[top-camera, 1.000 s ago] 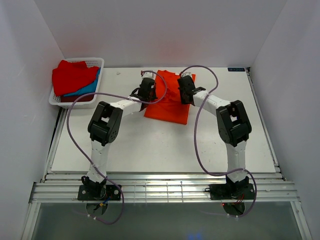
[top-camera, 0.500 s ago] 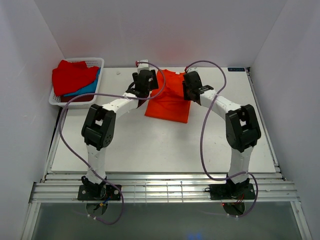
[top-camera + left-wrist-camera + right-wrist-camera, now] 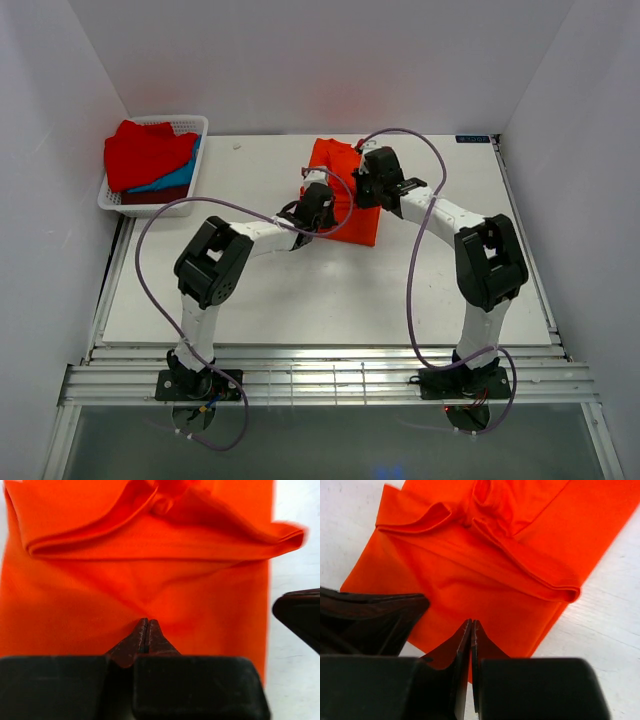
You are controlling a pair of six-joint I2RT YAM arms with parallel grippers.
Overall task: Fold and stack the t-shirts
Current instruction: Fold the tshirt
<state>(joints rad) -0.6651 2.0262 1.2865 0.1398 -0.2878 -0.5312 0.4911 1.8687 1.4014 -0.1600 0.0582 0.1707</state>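
A bright orange-red t-shirt (image 3: 337, 162) lies on the white table, its far part doubled over into a rumpled fold (image 3: 150, 535). My left gripper (image 3: 325, 208) hovers low over the shirt's near left part, its jaws pressed together with no cloth between them (image 3: 148, 622). My right gripper (image 3: 366, 192) is over the shirt's right side, also shut and empty (image 3: 471, 625). Each wrist view catches the other gripper at its edge: the right one (image 3: 300, 617) and the left one (image 3: 365, 620). More t-shirts sit in a basket: red (image 3: 145, 150) on top, blue (image 3: 176, 178) and dark maroon (image 3: 140, 197) below.
The white lattice basket (image 3: 190, 122) stands at the table's far left corner. White walls close in the back and both sides. Purple cables loop from both arms above the table (image 3: 410, 290).
Both grippers opened and shut again. The left one moved from the shirt's far left corner toward the near side; the right one rose slightly. The shirt's far part now lies folded over.
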